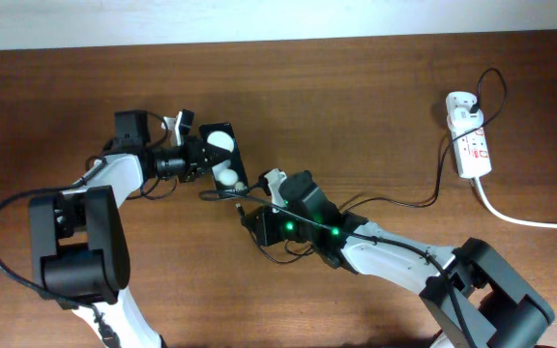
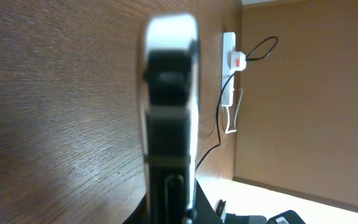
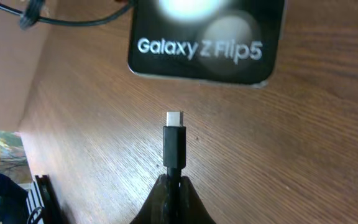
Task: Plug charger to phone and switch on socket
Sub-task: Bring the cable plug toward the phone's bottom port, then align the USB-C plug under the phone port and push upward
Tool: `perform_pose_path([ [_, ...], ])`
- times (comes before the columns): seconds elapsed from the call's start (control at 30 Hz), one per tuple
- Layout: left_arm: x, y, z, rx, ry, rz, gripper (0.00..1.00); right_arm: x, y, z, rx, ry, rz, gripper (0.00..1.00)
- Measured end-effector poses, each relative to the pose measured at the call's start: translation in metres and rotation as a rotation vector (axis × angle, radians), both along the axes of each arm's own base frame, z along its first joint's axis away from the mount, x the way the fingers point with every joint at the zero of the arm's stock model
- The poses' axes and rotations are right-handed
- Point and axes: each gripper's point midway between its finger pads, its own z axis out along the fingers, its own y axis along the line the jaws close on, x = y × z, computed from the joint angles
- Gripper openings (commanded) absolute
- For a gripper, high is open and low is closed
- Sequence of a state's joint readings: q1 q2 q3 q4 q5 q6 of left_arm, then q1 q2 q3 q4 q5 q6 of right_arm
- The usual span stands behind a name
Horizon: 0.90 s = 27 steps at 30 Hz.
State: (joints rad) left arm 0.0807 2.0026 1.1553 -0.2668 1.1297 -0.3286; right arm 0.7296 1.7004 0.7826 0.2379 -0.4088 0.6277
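Note:
The phone (image 1: 221,159) is a small black slab with two white light spots. My left gripper (image 1: 199,160) is shut on it and holds it broad side up just above the table. In the left wrist view the phone (image 2: 169,106) shows edge-on, close and blurred. My right gripper (image 3: 174,185) is shut on the charger, with its black plug (image 3: 174,142) and metal tip pointing at the phone's near edge (image 3: 207,43), a short gap apart. In the overhead view my right gripper (image 1: 257,203) sits just right of the phone. The black cable (image 1: 424,200) runs to the white adapter (image 1: 461,101) on the socket (image 1: 472,147).
The socket's thick white cord (image 1: 530,220) runs off the right edge of the wooden table (image 1: 356,97). The socket also shows far off in the left wrist view (image 2: 229,68). A pale wall strip lies behind the table's far edge.

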Motion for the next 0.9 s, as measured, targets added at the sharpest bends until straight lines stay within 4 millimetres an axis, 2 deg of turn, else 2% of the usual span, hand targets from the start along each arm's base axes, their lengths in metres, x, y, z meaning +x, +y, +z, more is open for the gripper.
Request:
perform_pose_path([
  [0.17, -0.001, -0.017, 0.018, -0.079, -0.083, -0.073, 0.0, 0.002, 0.002, 0.003, 0.008, -0.021, 0.006, 0.04],
  [0.3, -0.003, -0.019, 0.021, -0.096, -0.084, -0.084, 0.0, 0.004, 0.0, 0.003, -0.001, -0.041, 0.008, 0.04],
  [0.43, -0.003, -0.019, 0.022, -0.101, -0.084, -0.086, 0.0, 0.019, -0.012, 0.004, 0.006, -0.039, -0.031, 0.04],
  [0.77, -0.001, -0.019, 0.024, -0.113, -0.077, -0.079, 0.0, 0.001, -0.002, 0.011, 0.073, 0.008, 0.073, 0.04],
  [0.9, -0.001, -0.019, 0.024, -0.113, -0.073, -0.078, 0.0, 0.0, -0.002, 0.011, 0.074, 0.007, 0.079, 0.04],
])
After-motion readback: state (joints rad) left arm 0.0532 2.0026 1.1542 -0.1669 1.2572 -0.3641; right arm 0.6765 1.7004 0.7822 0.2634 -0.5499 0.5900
